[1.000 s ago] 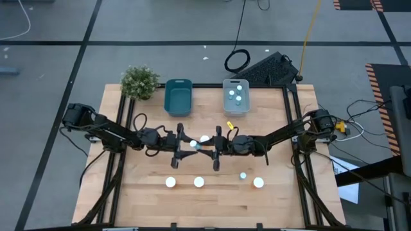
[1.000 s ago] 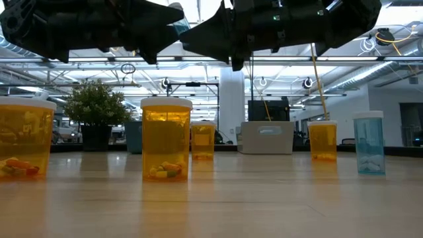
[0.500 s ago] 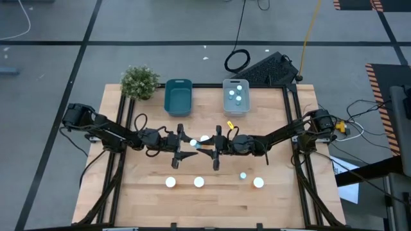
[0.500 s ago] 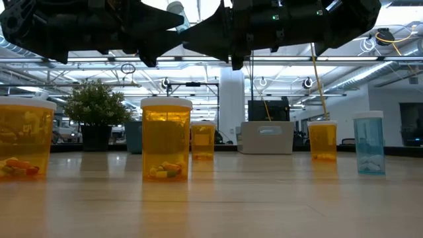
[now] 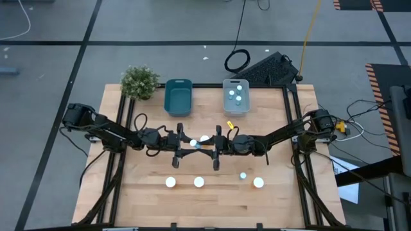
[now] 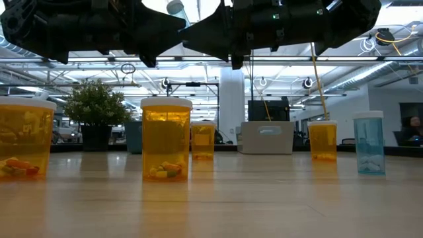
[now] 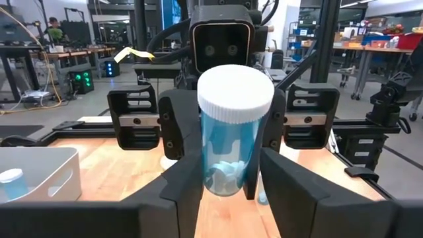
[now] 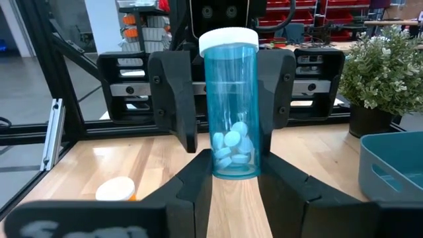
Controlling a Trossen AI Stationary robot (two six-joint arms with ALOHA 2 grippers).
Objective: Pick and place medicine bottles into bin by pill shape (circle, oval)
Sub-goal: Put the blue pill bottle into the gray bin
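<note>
Status: sort partly done.

- Pale bin: three white-capped bottles are sitting inside it.
- Teal bin, just beside the pale bin: no bottle is showing in it.
- In front of the pale bin, over mid-table, the two arms are meeting tip to tip. A blue bottle is hanging upright between them, off the wood, with round white tablets showing through its wall.
- Left gripper: fingers are closed against the lower part of the blue bottle.
- Right gripper: fingers are likewise pressing on its sides. Which one is bearing the weight, I cannot tell; it reads as a handover.
- One more cap is standing just behind the grippers, toward the pale bin.
- Four bottles are waiting in a row well in front of the pale bin, near the table's front edge.

Judgement: three are binned, one is in transit, and five are left.
</note>
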